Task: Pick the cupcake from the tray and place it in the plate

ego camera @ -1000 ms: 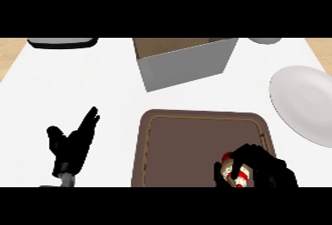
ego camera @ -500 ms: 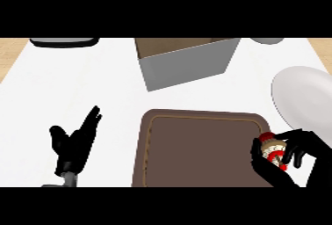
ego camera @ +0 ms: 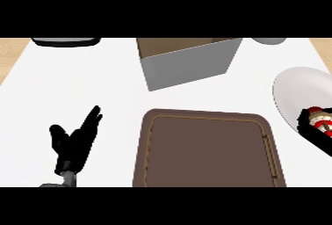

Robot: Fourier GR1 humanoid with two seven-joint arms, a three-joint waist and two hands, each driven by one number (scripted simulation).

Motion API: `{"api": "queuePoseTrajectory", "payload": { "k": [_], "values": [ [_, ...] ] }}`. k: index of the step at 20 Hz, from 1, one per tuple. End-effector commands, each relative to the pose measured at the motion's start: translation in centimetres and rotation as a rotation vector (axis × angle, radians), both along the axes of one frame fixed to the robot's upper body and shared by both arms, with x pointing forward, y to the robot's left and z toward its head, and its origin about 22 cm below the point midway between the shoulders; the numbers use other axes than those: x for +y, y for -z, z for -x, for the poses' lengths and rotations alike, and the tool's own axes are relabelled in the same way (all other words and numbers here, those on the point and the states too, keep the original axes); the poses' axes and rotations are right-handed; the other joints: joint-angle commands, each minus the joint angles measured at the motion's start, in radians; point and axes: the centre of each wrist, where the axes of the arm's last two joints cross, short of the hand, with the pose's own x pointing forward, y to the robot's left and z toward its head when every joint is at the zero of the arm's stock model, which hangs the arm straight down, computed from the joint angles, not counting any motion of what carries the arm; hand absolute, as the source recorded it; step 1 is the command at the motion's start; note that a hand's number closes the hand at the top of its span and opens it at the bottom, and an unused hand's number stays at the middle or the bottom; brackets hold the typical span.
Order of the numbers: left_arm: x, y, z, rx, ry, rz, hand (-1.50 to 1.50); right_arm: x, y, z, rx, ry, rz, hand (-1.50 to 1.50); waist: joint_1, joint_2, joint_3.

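The cupcake (ego camera: 318, 119), red and white with a dark top, is at the view's right edge over the white plate (ego camera: 292, 90). My right hand (ego camera: 304, 124) curls round it; only dark fingers show beside and below it, the rest is cut off by the edge. Whether the cupcake touches the plate I cannot tell. The brown tray (ego camera: 207, 149) lies in the lower middle with nothing on it. My left hand (ego camera: 73, 143) rests open at the lower left, fingers straight and pointing up and to the right, apart from the tray.
An open grey box (ego camera: 188, 61) with a brown inside stands behind the tray. A dark flat object (ego camera: 65, 41) sits at the far left edge of the counter. A grey round thing (ego camera: 269, 41) shows at the far right.
My right hand has carried the cupcake off the tray, to the right and away from me, over the plate. The left hand has not moved.
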Motion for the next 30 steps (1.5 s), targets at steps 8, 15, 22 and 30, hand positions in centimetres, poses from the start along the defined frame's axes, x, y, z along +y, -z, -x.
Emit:
{"api": "queuePoseTrajectory", "payload": {
  "k": [8, 15, 22, 30],
  "values": [
    [-0.8, 0.9, 0.4, 0.04, 0.021, 0.005, 0.0, -12.3, 1.8, -6.0, -0.038, 0.084, -0.024, 1.5, 0.015, 0.009, -0.005],
    [-1.1, 0.6, -0.6, 0.035, 0.051, 0.001, 0.0, -15.7, 1.7, -8.3, 0.232, 0.14, -0.069, 1.5, 0.046, 0.023, -0.006],
    [-2.0, 0.6, 0.0, 0.046, 0.052, 0.012, 0.0, -16.8, 3.6, -8.0, 0.362, -0.056, -0.075, -1.5, 0.054, 0.023, -0.001],
    [-0.8, 0.1, -0.5, 0.03, 0.047, 0.012, 0.0, -16.2, 4.9, -8.3, 0.025, -0.138, -0.231, -1.5, 0.042, 0.024, 0.0]
  ]
}}
